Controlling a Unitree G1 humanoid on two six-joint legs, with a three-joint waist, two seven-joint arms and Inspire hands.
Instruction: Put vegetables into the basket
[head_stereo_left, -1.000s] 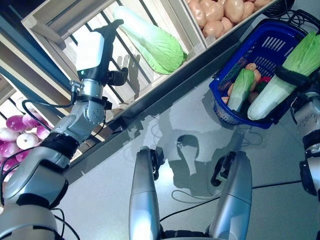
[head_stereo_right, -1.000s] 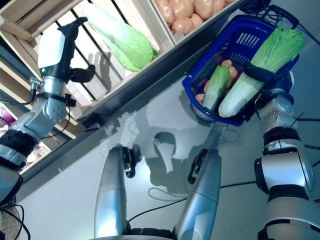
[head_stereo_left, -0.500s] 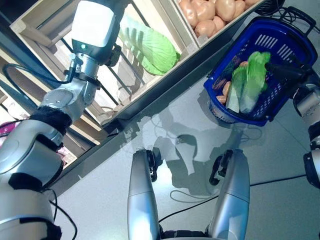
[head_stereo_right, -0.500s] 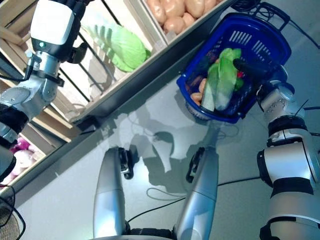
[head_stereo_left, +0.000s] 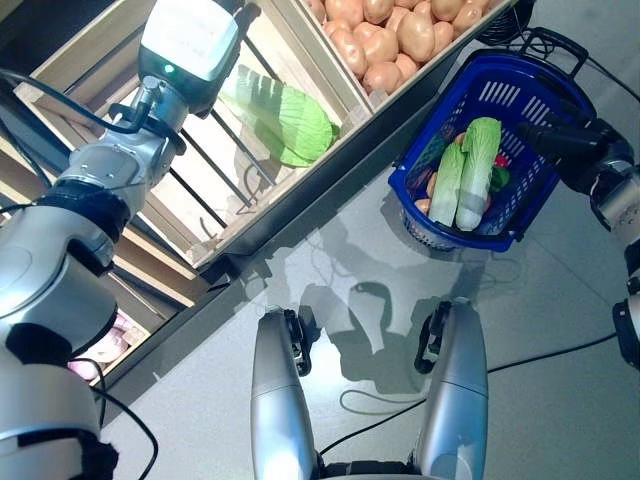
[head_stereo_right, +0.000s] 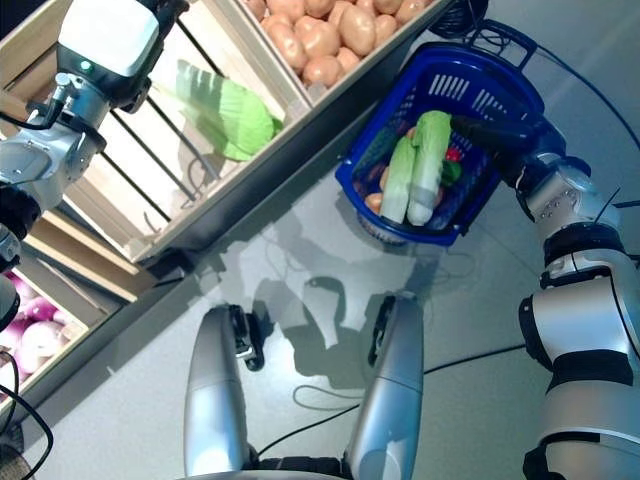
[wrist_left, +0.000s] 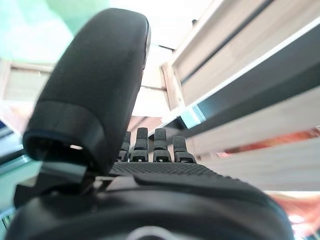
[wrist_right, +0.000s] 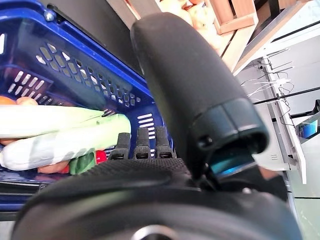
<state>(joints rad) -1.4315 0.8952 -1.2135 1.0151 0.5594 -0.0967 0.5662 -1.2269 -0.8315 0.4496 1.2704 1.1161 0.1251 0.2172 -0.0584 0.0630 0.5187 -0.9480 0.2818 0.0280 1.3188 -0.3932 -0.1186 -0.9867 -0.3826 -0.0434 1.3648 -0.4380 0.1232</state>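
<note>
Blue basket (head_stereo_left: 520, 215) sits on the grey floor (head_stereo_left: 560, 380) at the foot of the wooden produce stand, on my right side. I count 2 napa cabbages (head_stereo_left: 470, 182) lying side by side in it, leafy ends toward the stand, over smaller vegetables: orange and red pieces show beside them, too small for me to name. Right hand (head_stereo_left: 560, 140) reaches over the basket's right rim, fingers (wrist_right: 142, 142) stretched out straight and holding nothing; in the right wrist view they point at the basket's wall, just beside the cabbages' leafy ends, thumb standing clear above. I cannot tell whether the fingers touch the rim. Left hand (head_stereo_left: 190, 40) is up at the slatted wooden crate (head_stereo_left: 200, 190), just beside a 3rd napa cabbage (head_stereo_left: 285, 120) lying on the slats, its leafy end toward the crate's corner. Left fingers (wrist_left: 150, 145) read straight in a row in the left wrist view, thumb apart, nothing between them; a green blur of cabbage shows past the thumb. I cannot tell if the hand touches the cabbage. Next crate along holds potatoes (head_stereo_left: 400, 35), piled. Purple onions (head_stereo_right: 35, 335) show in a lower bin at the far left.
</note>
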